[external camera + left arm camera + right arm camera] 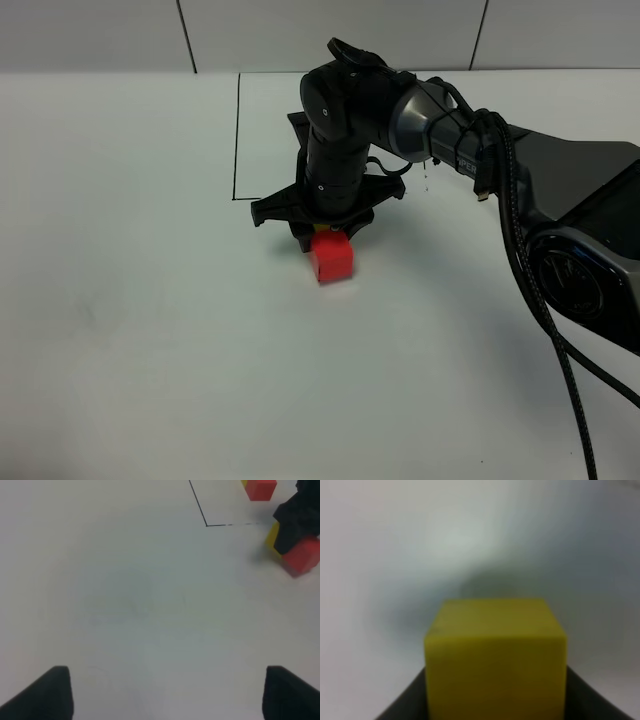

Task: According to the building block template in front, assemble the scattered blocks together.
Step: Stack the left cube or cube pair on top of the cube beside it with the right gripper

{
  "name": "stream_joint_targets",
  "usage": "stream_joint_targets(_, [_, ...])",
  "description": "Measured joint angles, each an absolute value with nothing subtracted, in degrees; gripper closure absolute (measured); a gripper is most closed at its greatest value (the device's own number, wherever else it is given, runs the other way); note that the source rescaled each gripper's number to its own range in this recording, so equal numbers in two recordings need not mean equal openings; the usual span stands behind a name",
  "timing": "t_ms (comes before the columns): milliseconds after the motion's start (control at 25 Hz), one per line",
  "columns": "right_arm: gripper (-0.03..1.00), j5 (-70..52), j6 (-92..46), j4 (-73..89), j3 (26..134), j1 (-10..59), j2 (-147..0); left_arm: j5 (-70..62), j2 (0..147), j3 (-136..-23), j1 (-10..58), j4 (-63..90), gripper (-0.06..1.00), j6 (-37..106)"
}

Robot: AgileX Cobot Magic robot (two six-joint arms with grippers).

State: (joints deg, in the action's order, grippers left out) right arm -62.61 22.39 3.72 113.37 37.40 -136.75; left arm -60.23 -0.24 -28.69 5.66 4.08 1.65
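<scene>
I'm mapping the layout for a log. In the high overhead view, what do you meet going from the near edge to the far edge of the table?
Red cube → right pincer, shut on the yellow cube → corner of the drawn black line.

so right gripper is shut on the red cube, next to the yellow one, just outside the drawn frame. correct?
Colours swapped. The right gripper is shut on the yellow cube, as the right wrist view shows; the red cube sits beside it, just outside the drawn frame.
</scene>
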Motion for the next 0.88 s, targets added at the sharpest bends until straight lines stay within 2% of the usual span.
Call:
stream_joint_targets(400, [0.97,-60.42,36.0,1.26,113.37,37.4,-137.06,-60.23,-0.24,-28.69,5.66,4.08,0.31,1.65])
stream_joint_targets(880, [0.97,-59.29,37.0,-0.3,113.37,37.4,-138.36,-60.23,-0.24,-28.69,5.66,4.08,0.31,1.65])
